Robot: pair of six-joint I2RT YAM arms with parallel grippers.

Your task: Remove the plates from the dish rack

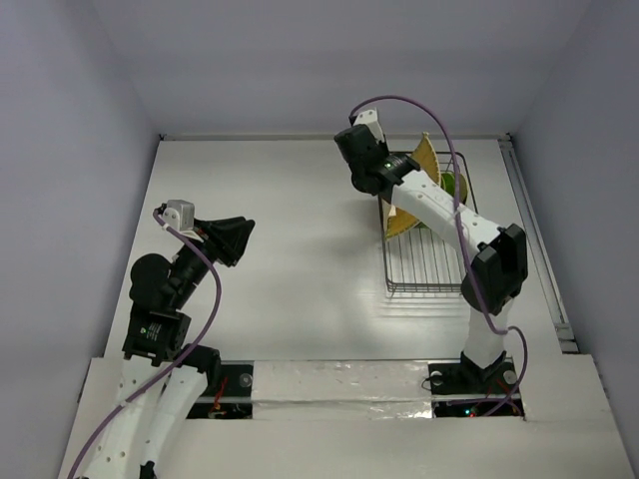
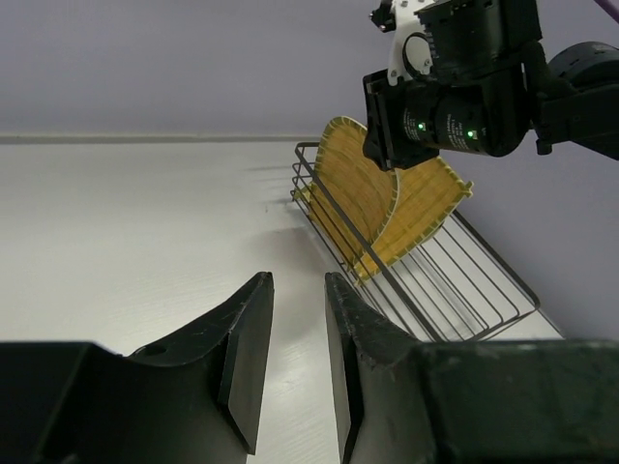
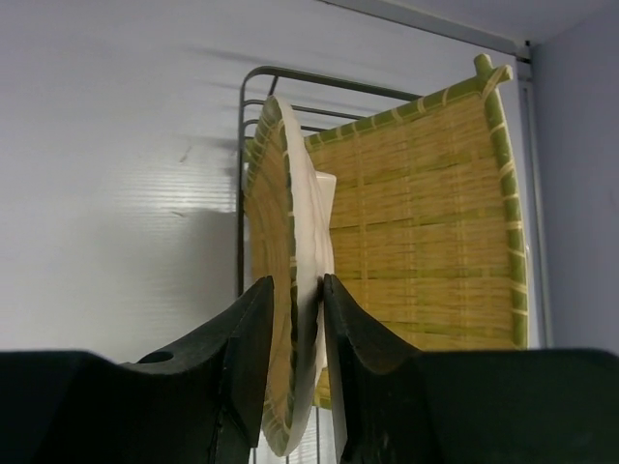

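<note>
**The right gripper [image 3: 298, 285] straddles the oval plate [image 3: 273, 213] in the dish rack [image 1: 424, 264]**

Its black fingers stand parted around the rim of this yellow grid-patterned plate. The plate stands on edge, turned edge-on to the right wrist camera, and its long axis looks upright. Just behind it the yellow square plate [image 3: 426, 222] shows its full face. Both stand at the rack's far end. Only the top view shows a lime-green plate [image 1: 449, 185] beyond them. The left gripper [image 2: 300, 280] hangs parted and empty over the table [image 1: 300, 249], well apart from the rack.
</note>
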